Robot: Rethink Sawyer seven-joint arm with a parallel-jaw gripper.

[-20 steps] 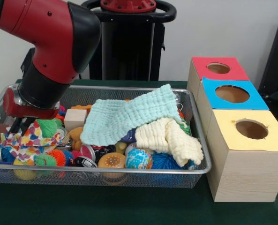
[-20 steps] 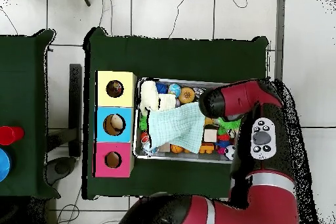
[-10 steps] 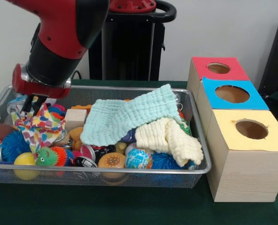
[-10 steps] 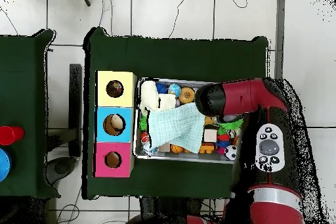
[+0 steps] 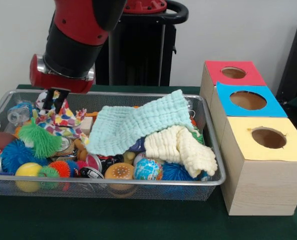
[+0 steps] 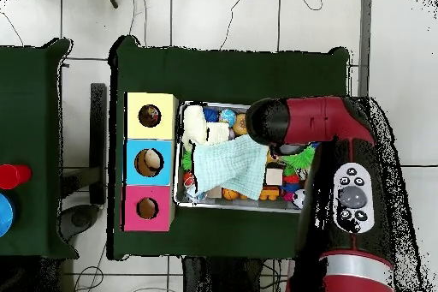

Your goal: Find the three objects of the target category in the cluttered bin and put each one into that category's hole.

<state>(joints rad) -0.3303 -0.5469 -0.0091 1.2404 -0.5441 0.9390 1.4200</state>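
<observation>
The wire mesh bin [image 5: 138,94] stands on the green table, full of toys; it also shows in the overhead view [image 6: 224,205]. My gripper [image 5: 55,101] is over the bin's left end, shut on the top of a polka-dot cloth bundle [image 5: 62,121]. The bundle hangs just above the clutter. In the overhead view the red arm [image 6: 295,122] hides the gripper and the bundle. No other polka-dot bundle shows. Three boxes with holes stand right of the bin: red [image 5: 233,73], blue [image 5: 247,100], yellow [image 5: 268,137].
A mint waffle cloth [image 5: 138,122] and a cream one [image 5: 181,145] cover the bin's middle and right. Spiky balls, green [image 5: 38,141] and blue [image 5: 10,155], a yellow ball [image 5: 28,170] and a globe ball [image 5: 148,169] lie along the front.
My gripper has risen and moved right with the polka-dot bundle, lifting it out of the clutter. A green spiky ball now shows at the left.
</observation>
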